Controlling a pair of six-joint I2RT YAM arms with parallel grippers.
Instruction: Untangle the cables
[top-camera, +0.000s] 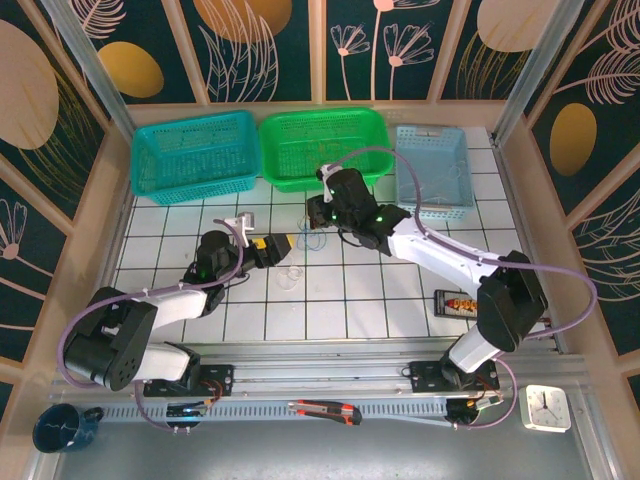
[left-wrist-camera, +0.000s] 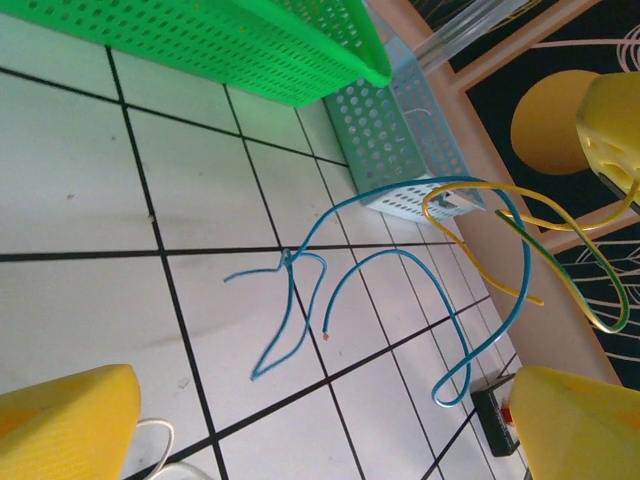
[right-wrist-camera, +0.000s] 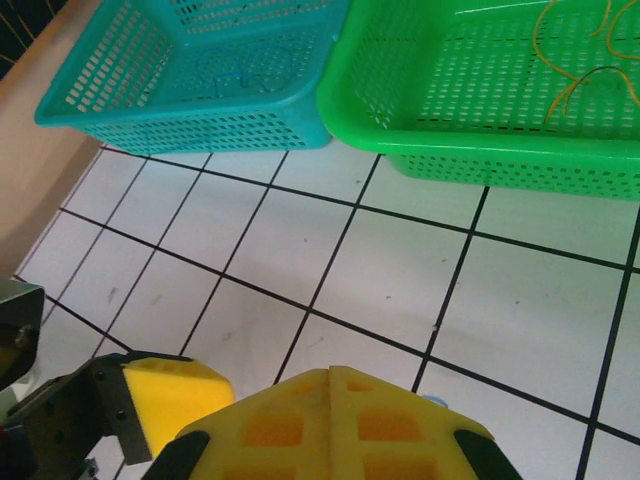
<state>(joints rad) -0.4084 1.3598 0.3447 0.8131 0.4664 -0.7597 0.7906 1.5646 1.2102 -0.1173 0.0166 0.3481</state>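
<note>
top external view: the cables (top-camera: 311, 240), thin blue and yellow strands in loose loops, sit around the middle of the table, a little toward its far edge, just on the near side of the green basket (top-camera: 325, 150). the right gripper (top-camera: 315, 214) hangs directly over them with its jaws pressed together. from the left wrist, one yellow pad (left-wrist-camera: 608, 120) of that gripper shows at the upper right. the yellow and yellow-green strands run up to it and look pinched there, so part of the bunch hangs clear of the tiles while the blue ends reach down onto them. the left gripper (top-camera: 272, 247) is just beside the bunch on its left, jaws spread wide with nothing between them; its yellow fingers (left-wrist-camera: 60, 430) frame the blue loops from either side. a white strand (top-camera: 290, 276) lies on the tiles near that gripper. along the far edge stand a teal basket (top-camera: 195, 155), the green one and a pale blue basket (top-camera: 432, 170). from the right wrist, yellow wire (right-wrist-camera: 580, 60) lies inside the green basket.
</note>
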